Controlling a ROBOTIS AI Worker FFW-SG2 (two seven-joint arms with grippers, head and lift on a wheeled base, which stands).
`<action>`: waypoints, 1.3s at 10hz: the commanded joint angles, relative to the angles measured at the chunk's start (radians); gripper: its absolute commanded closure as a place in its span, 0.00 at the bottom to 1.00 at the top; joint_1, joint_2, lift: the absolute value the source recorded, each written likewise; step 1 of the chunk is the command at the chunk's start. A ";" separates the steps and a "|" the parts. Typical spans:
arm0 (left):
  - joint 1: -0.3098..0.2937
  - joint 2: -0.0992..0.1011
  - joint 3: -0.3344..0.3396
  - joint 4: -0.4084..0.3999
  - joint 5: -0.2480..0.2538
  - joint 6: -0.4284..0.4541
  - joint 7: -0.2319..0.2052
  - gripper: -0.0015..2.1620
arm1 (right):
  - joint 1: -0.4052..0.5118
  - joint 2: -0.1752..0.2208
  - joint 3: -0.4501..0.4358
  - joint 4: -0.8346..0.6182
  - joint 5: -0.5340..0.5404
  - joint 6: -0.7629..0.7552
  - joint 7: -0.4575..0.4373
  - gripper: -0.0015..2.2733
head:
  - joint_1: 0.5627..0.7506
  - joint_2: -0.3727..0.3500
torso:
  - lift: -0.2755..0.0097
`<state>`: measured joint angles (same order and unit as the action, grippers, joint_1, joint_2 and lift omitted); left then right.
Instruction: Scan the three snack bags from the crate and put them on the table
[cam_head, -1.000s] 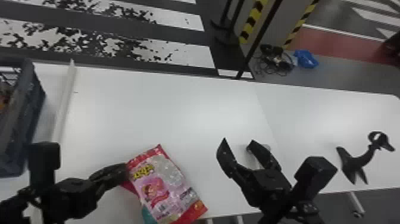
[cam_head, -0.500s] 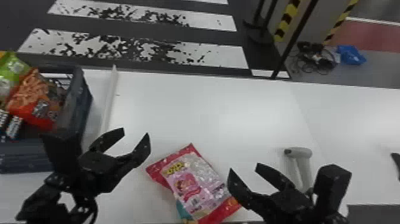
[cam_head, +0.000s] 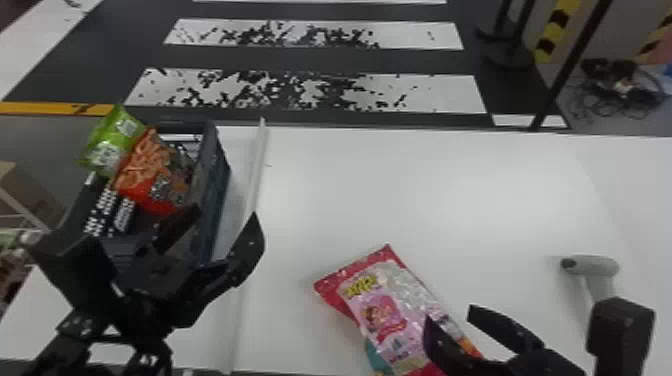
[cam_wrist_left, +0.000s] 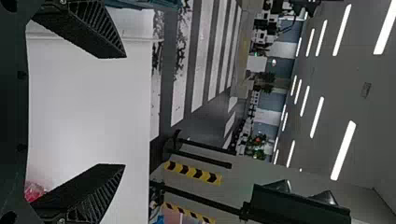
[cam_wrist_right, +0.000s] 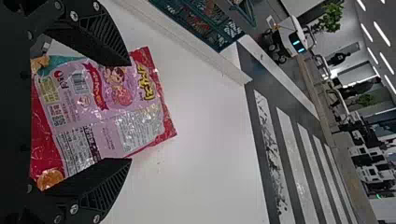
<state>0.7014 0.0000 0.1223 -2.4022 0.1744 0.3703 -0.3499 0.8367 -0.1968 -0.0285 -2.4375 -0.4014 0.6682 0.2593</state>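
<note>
My left gripper (cam_head: 227, 215) is open over the near right part of the crate (cam_head: 216, 165), its fingers apart; in the left wrist view the left gripper (cam_wrist_left: 122, 111) has nothing between its fingertips. The crate holds an orange snack bag (cam_head: 145, 175) and a green snack bag (cam_head: 112, 137). A pink and red snack bag (cam_head: 395, 310) lies on the table, over something teal. Beside its near right part stands my open right gripper (cam_head: 450, 315). In the right wrist view the right gripper (cam_wrist_right: 130, 111) has the pink bag (cam_wrist_right: 112, 102) beyond and between its fingers, not gripped.
A grey handheld scanner (cam_head: 592, 266) rests on the table (cam_head: 425, 200) at the right. A white rail (cam_head: 255, 180) runs between the crate and the pink bag. Black-and-white patterned packs (cam_head: 102, 210) are in the crate's left part.
My left gripper has let go of the pink bag, moved left toward the crate, and opened. The head view has swung left, bringing the crate further in. The right gripper stays open.
</note>
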 joint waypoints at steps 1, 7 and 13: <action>0.050 -0.003 0.089 -0.057 0.088 0.000 -0.011 0.01 | -0.018 0.000 0.051 0.015 0.001 0.040 0.015 0.12 | 0.70 0.63 | 0.64; 0.179 -0.003 0.226 -0.147 0.180 0.022 -0.038 0.01 | -0.203 -0.006 0.257 0.244 0.039 -0.037 0.066 0.98 | 0.70 1.00 | 0.64; 0.201 -0.003 0.220 -0.184 0.191 0.080 -0.038 0.01 | -0.361 -0.001 0.367 0.472 0.046 -0.193 -0.023 0.98 | 0.70 1.00 | 0.64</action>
<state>0.9020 0.0000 0.3451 -2.5862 0.3657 0.4501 -0.3880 0.4936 -0.1980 0.3301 -1.9926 -0.3602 0.5138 0.2390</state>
